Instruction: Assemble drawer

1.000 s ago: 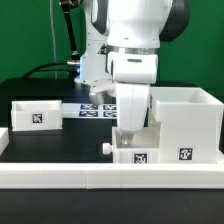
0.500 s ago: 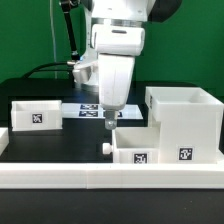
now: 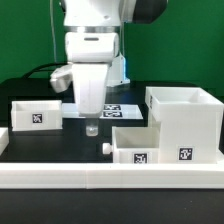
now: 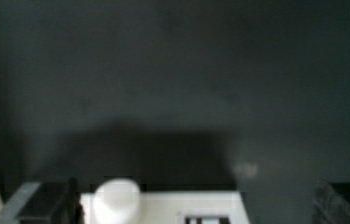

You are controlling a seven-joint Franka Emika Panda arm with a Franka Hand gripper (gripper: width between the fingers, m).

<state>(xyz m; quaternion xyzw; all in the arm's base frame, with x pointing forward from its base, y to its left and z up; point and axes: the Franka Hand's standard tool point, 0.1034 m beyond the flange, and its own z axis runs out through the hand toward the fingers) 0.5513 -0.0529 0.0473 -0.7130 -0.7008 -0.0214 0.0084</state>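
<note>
The tall white casing (image 3: 186,120) stands at the exterior view's right, open side up. One small tray (image 3: 137,150) sits against its left side, with its knob (image 3: 104,147) pointing left. The knob (image 4: 115,201) and the tray's tagged front (image 4: 207,214) also show in the wrist view. The second tray (image 3: 35,114) stands apart at the far left. My gripper (image 3: 92,127) hovers over the black mat between the two trays, left of the knob. It is open and empty, with its fingers (image 4: 21,203) far apart at the edges of the wrist view.
The long low white border rail (image 3: 110,181) runs along the front edge. The marker board (image 3: 118,108) lies flat behind the gripper. Black cables hang at the back left. The mat (image 3: 60,145) is dark.
The gripper has risen off the tray beside the casing and moved to the exterior view's left. The tray stays where it was.
</note>
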